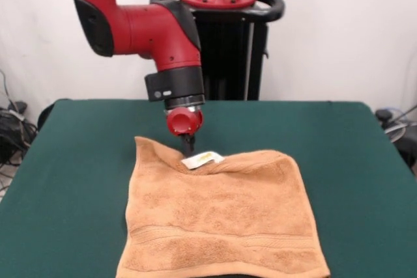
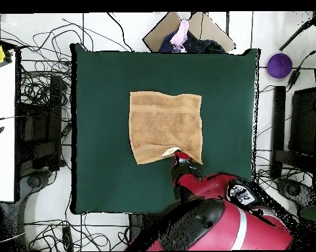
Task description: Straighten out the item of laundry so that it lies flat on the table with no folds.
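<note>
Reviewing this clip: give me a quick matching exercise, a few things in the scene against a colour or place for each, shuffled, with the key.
Things:
1. towel
2. table
3. white tag
4. tool

Descriptions:
A. dark green top
B. peach-orange, spread out with woven bands
C. down at the towel's edge nearest the robot, by the tag
D. small, on a puckered stretch of the towel's edge

Pairs: 1-B, 2-A, 3-D, 4-C

1. The peach-orange terry towel [image 1: 218,216] lies spread nearly flat, its far edge dipping and puckered around a small white tag [image 1: 202,159].
2. The dark green counter [image 1: 78,161] extends well beyond it on every side.
</note>
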Action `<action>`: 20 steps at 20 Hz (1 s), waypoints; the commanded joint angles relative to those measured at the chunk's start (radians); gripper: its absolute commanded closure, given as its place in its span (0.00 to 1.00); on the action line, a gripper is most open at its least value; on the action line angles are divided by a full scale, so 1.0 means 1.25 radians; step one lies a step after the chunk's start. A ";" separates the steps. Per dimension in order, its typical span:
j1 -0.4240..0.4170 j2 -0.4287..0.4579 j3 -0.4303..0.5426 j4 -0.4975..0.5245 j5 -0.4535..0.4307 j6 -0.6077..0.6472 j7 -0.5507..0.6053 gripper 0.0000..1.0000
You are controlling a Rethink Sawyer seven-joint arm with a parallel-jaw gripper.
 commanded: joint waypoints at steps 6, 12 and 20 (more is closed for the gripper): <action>-0.020 -0.068 0.024 0.042 -0.054 -0.011 0.165 1.00; -0.010 -0.166 0.047 0.122 -0.062 0.046 0.193 1.00; -0.024 -0.351 0.118 0.257 -0.050 0.172 0.219 1.00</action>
